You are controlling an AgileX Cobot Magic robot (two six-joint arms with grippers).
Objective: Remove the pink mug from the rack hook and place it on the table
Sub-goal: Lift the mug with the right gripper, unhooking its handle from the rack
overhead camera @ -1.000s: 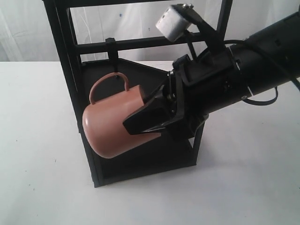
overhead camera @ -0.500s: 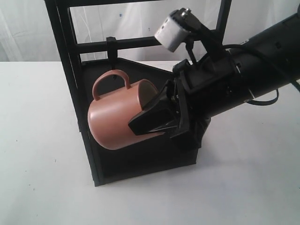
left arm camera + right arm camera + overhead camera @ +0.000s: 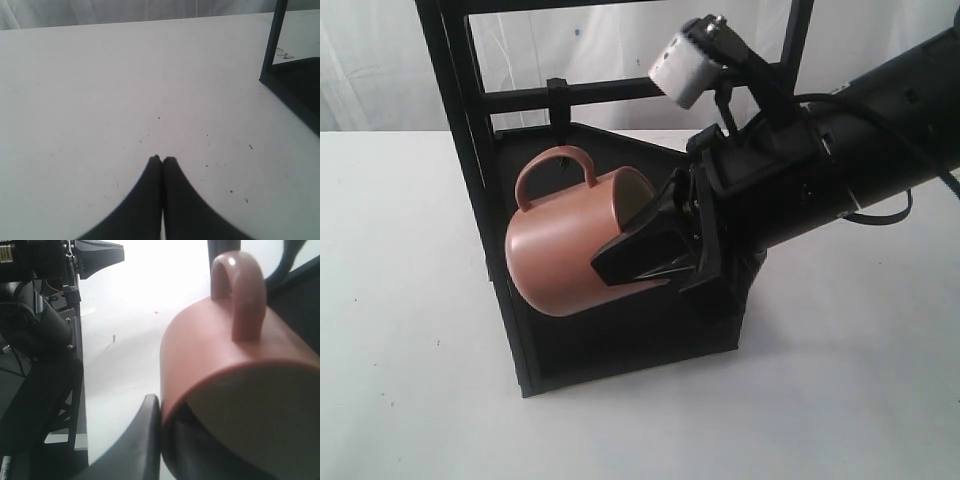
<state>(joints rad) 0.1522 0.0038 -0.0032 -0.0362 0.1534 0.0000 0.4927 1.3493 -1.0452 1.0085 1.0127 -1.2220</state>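
The pink mug [image 3: 560, 255] lies tilted on its side in the air in front of the rack [image 3: 455, 150], handle [image 3: 556, 168] up. Its handle sits just below the rack hook [image 3: 558, 108] on the horizontal bar; whether the hook still passes through the loop I cannot tell. My right gripper [image 3: 642, 250] is shut on the mug's rim, one finger [image 3: 142, 440] outside the wall and the other inside the mug [image 3: 235, 360]. My left gripper [image 3: 162, 159] is shut and empty, well above the table [image 3: 100, 90], and does not show in the exterior view.
The rack's lower shelf panel [image 3: 620, 345] lies right under the mug. The white table [image 3: 400, 360] spreads out to the left and front of the rack. A rack corner post [image 3: 274, 45] stands near my left gripper. Black robot hardware [image 3: 35, 330] fills one side of the right wrist view.
The right gripper closed on the mug and tipped it, so its cream inside now shows. In the last half second it hardly moved.
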